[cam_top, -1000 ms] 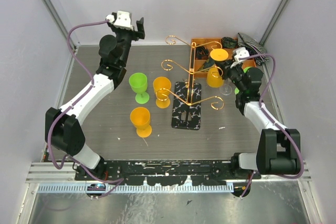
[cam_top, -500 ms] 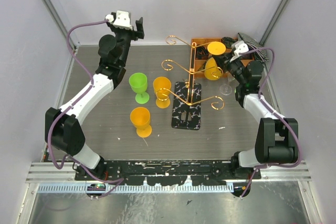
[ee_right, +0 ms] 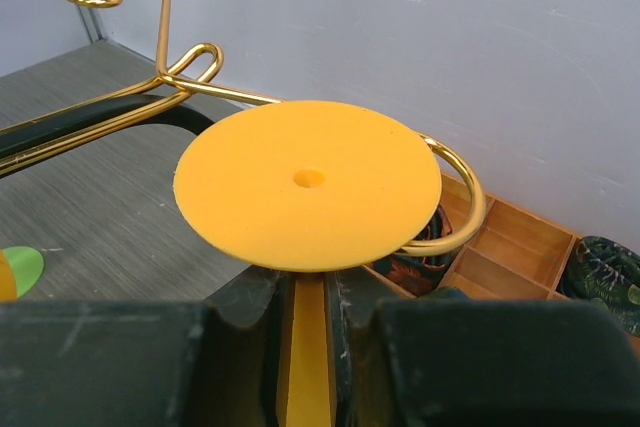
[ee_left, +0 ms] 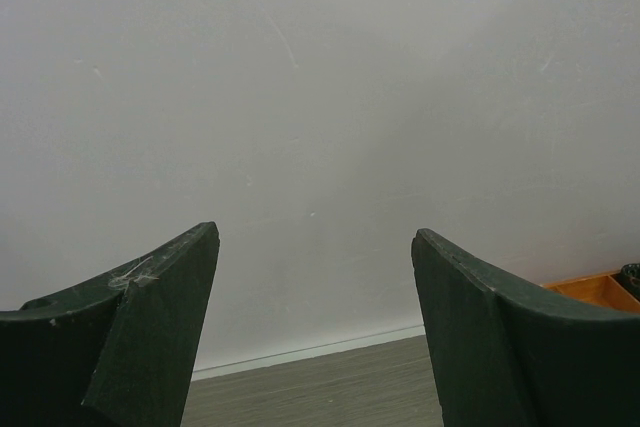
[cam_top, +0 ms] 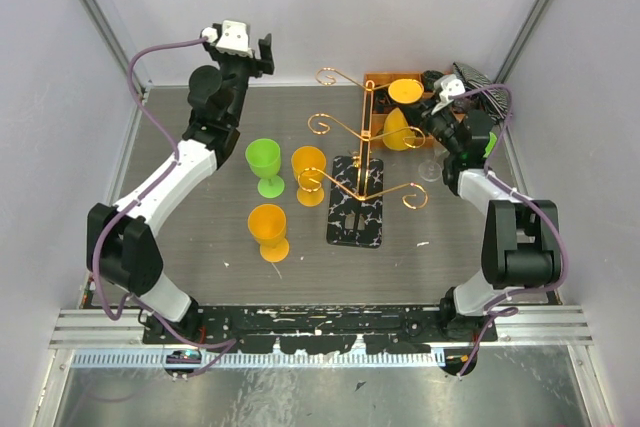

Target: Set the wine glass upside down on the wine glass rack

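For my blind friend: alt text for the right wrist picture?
Dark jaws grip an orange wine glass by its stem, upside down, its round foot overlapping a curled arm of the gold wine glass rack; an orange compartment tray sits behind.

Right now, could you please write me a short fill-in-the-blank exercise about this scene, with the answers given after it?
1. The right hand grips the wine glass by its ____.
2. That glass is held upside ____, with its round foot on top.
3. The left hand is ____ and holds nothing.
4. The standing glass nearest the left arm is coloured ____.

Missing words: stem; down; open; green.
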